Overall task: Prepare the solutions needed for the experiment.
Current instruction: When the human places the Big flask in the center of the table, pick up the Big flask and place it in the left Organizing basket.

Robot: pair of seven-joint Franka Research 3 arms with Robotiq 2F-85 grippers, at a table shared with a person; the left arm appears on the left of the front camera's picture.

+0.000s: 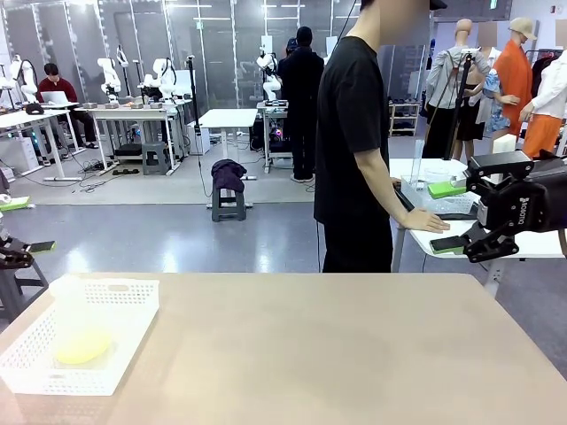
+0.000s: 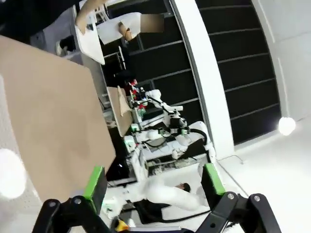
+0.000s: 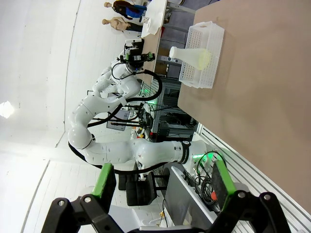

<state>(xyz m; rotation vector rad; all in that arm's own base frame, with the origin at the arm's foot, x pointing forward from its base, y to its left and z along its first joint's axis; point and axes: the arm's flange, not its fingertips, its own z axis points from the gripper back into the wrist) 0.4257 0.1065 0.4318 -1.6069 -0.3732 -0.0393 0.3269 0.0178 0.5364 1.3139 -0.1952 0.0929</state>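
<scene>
Yellow liquid (image 1: 81,347) sat low in a frosted flask (image 3: 187,54) inside white basket (image 1: 115,297) at near-left corner of desk (image 1: 337,354). Right tool (image 1: 474,217) raised at right edge, well apart from basket, jaws spread, gripping nothing; left tool (image 2: 154,182) also spread wide and empty, beyond desk edge. Person (image 1: 354,142) stood at far side, hand (image 1: 431,221) resting on a side table.
</scene>
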